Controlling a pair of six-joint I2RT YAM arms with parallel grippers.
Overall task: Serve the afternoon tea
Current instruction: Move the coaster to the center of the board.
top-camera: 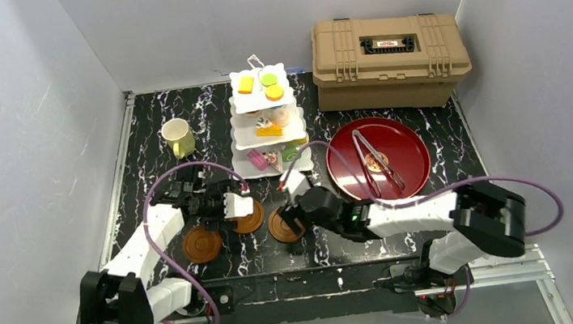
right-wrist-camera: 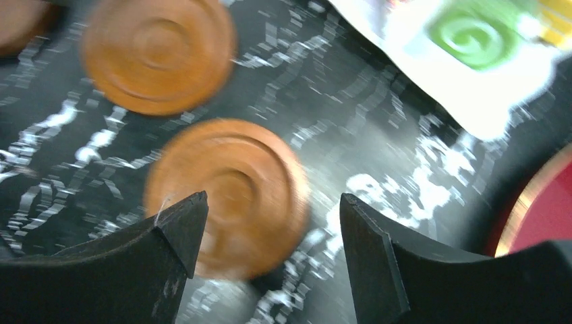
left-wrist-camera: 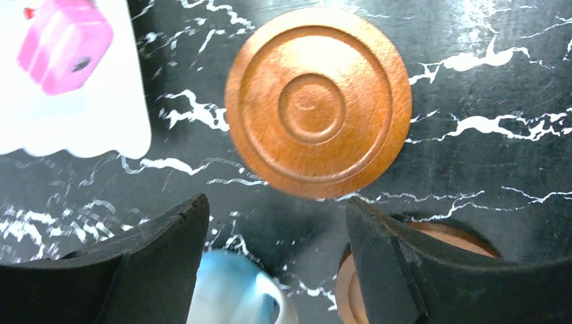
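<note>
The left gripper [left-wrist-camera: 275, 201] is released: its jaws stand apart and clamp nothing. The light blue mug [left-wrist-camera: 229, 293] sits low between its fingers [left-wrist-camera: 155, 270], close to one of them, and a strip of the black marbled table [left-wrist-camera: 472, 67] shows on its other side. Seen from above, with the arm bases at 6 o'clock, this mug stands at about 9 o'clock from the table's middle. It is just beside the middle coaster [top-camera: 251, 221]; whether the two touch, one cannot tell.

The right gripper [right-wrist-camera: 271, 197] is released too, with wide jaws and nothing between them. It hangs over the right coaster [right-wrist-camera: 226, 196], which is blurred in the wrist view. The left coaster [top-camera: 201, 243] lies at 8 o'clock from the middle one.

The white three-tier cake stand [top-camera: 243, 141] stands at 12 o'clock from the coasters, with small colourful pastries [top-camera: 274, 92] on every tier. A pink pastry [left-wrist-camera: 64, 44] and a green swirl pastry [right-wrist-camera: 475, 37] lie on its lowest tier. The yellow-green mug [top-camera: 177, 136] is at 10 o'clock, well apart from the coasters. A round red tray [top-camera: 406, 136] carrying metal tongs [top-camera: 361, 147] lies at 3 o'clock, and a tan ribbed case [top-camera: 390, 60] at 1 o'clock.
</note>
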